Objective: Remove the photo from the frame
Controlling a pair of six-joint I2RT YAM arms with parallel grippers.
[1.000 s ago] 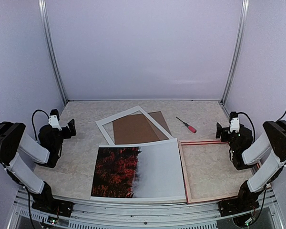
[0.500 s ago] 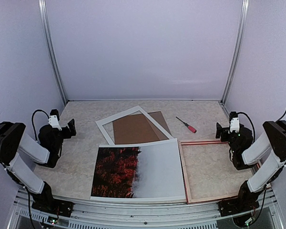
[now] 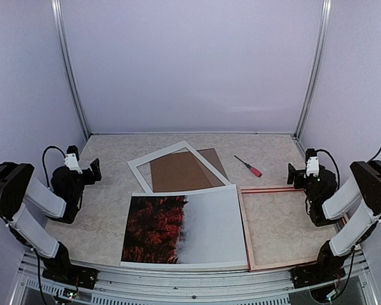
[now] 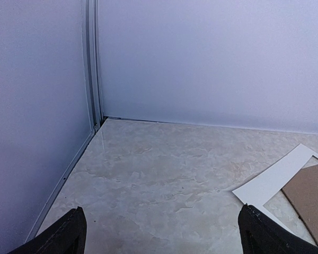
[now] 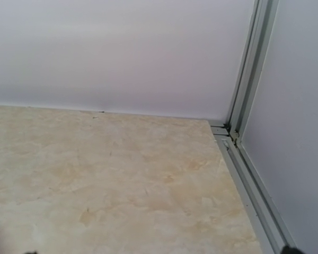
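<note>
The photo (image 3: 184, 229), red foliage on the left half and pale grey on the right, lies flat on the table at the near middle, outside the frame. The frame (image 3: 244, 222) lies flat to its right, empty, with the table showing through it. My left gripper (image 3: 95, 169) is open and empty at the far left, apart from the photo; its fingers (image 4: 69, 233) stand wide apart in the left wrist view. My right gripper (image 3: 293, 175) is open and empty just beyond the frame's far right corner; only its fingertips (image 5: 289, 250) show in the right wrist view.
A white mat border (image 3: 140, 170) lies behind the photo with a brown backing board (image 3: 178, 171) under it; both show in the left wrist view, the mat (image 4: 270, 182) and the board (image 4: 307, 196). A red-handled screwdriver (image 3: 249, 166) lies behind the frame. Walls enclose three sides.
</note>
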